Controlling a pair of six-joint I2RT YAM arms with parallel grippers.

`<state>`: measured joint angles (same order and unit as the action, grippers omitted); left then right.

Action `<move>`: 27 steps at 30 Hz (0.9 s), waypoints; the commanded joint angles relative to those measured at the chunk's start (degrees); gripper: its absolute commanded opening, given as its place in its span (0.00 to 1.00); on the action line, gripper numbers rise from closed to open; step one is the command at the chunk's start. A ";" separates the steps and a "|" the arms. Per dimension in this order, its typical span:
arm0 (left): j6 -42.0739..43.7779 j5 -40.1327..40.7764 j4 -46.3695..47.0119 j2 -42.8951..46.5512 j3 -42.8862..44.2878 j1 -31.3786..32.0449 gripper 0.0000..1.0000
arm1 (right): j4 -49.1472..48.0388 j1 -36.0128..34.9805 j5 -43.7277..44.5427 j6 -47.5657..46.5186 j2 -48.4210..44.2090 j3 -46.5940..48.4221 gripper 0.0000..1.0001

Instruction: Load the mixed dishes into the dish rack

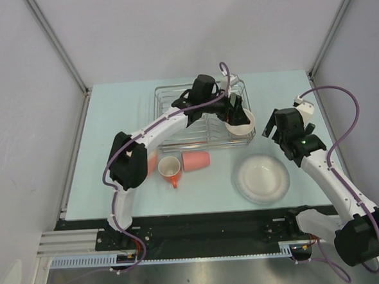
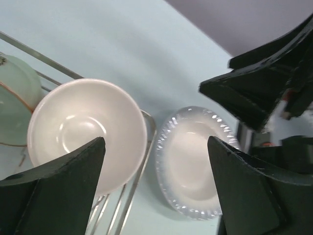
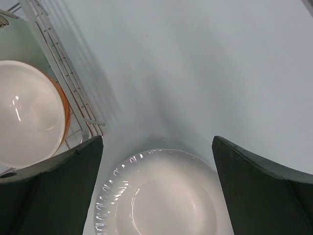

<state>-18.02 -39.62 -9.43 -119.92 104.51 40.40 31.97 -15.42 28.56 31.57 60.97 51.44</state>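
The silver wire dish rack point(image 1: 175, 111) stands at the back centre. My left gripper point(image 1: 237, 113) is open above the rack's right end, just over the small white bowl point(image 1: 243, 126), which rests in the rack's corner against the rim point(image 2: 83, 132). The pale green bowl point(image 2: 12, 103) lies in the rack beside it. An orange cup point(image 3: 64, 108) shows under the white bowl. My right gripper point(image 1: 276, 132) is open and empty, above the table between the rack and the large whitish plate point(image 1: 262, 178). The plate also shows in the wrist views point(image 2: 193, 161) point(image 3: 166, 200).
The orange-handled white mug point(image 1: 170, 167) and the pink tumbler point(image 1: 196, 161) lie on the table in front of the rack. The pink plate point(image 1: 152, 162) is mostly hidden behind my left arm. Grey walls close in both sides of the table.
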 commanded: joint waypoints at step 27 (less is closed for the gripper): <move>28.75 24.51 -16.84 -5.77 13.08 12.51 0.94 | 1.43 4.96 0.54 2.44 -13.07 -3.89 1.00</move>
<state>12.49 -10.96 -23.86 -126.17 111.48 52.42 32.86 -10.63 29.52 32.88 48.86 48.31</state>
